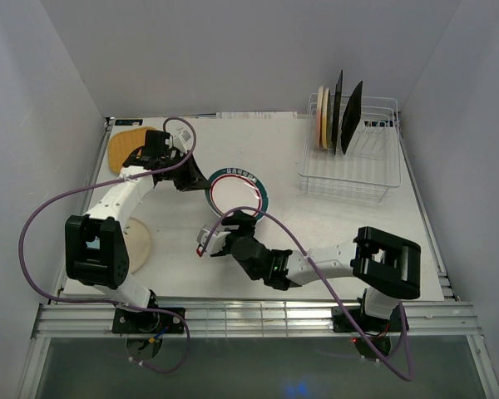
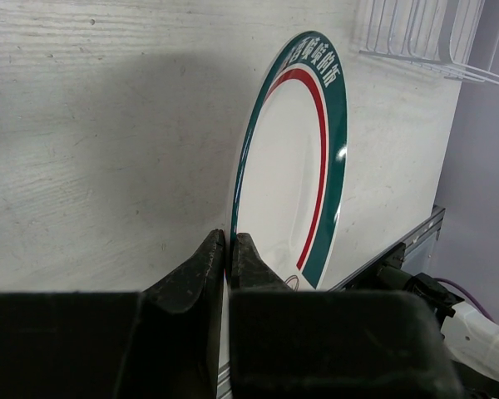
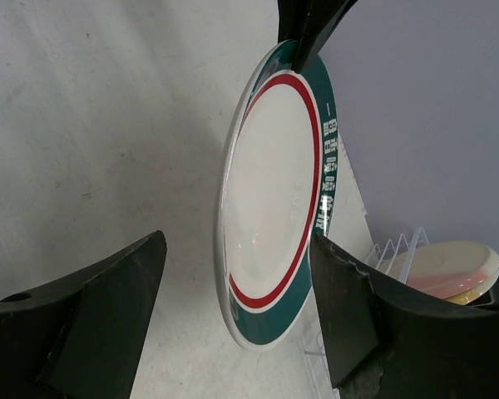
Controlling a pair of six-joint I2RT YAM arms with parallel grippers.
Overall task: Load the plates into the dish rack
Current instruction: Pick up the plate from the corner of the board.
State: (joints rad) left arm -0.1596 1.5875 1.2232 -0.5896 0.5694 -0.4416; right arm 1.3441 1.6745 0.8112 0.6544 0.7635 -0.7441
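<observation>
Left jaws are clenching the tilted round green-rimmed white plate (image 1: 237,193); right jaws, released, are straddling its six-o'clock rim.

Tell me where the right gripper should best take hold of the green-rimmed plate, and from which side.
The green-rimmed plate is tipped up on edge, its rim pinched by the left gripper. The best grip is probably the free rim opposite that pinch, coming edge-on from the robot's near side, one finger past each face. The right gripper faces that thin rim with jaws open wide enough.
</observation>
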